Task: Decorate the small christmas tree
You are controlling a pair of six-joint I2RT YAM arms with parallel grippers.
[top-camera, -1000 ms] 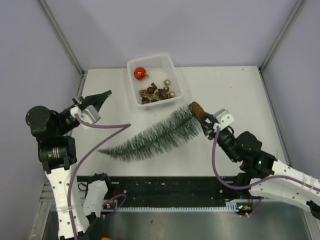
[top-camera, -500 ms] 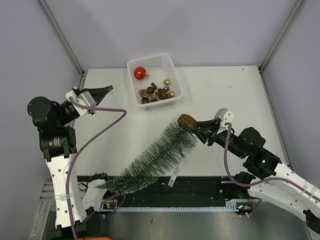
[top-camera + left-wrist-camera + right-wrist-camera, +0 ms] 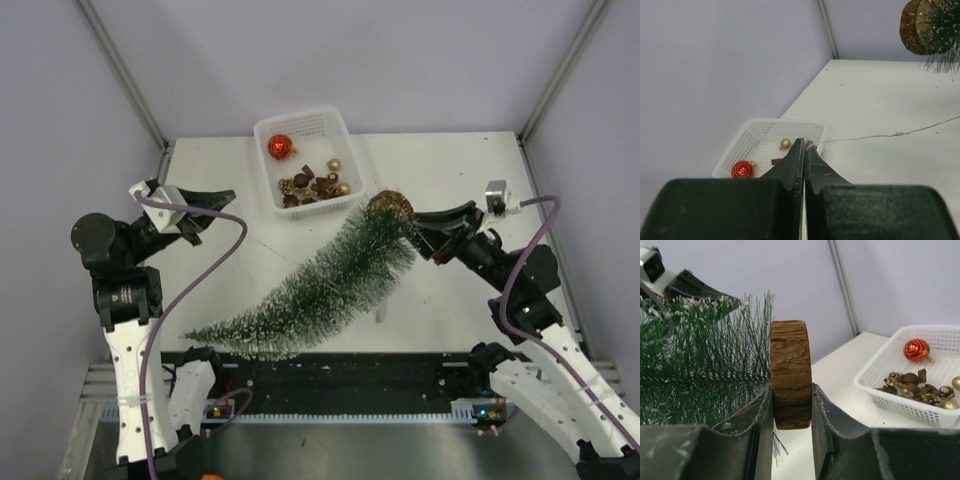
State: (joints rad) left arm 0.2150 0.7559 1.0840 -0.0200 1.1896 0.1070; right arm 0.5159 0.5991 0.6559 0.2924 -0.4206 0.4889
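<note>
The small christmas tree (image 3: 320,290) hangs tilted over the table, with its tip low at the near left and its wooden disc base (image 3: 388,208) up at the right. My right gripper (image 3: 415,228) is shut on that base (image 3: 790,370), one finger on each flat face, and the green bristles (image 3: 700,360) are at the left. My left gripper (image 3: 225,197) hovers left of the basket, shut on a thin wire (image 3: 865,137) with a small bead. The wire runs off to the right from the fingertips (image 3: 801,146).
A white basket (image 3: 345,130) at the back middle holds a red bauble (image 3: 280,147), small gold baubles (image 3: 334,165) and brown bits. Grey walls and metal posts close in the table. A black rail runs along the near edge (image 3: 330,372).
My right arm has raised and turned the tree off the table; its base went up and back, and its tip swung toward the near edge. The left gripper shifted slightly, staying shut.
</note>
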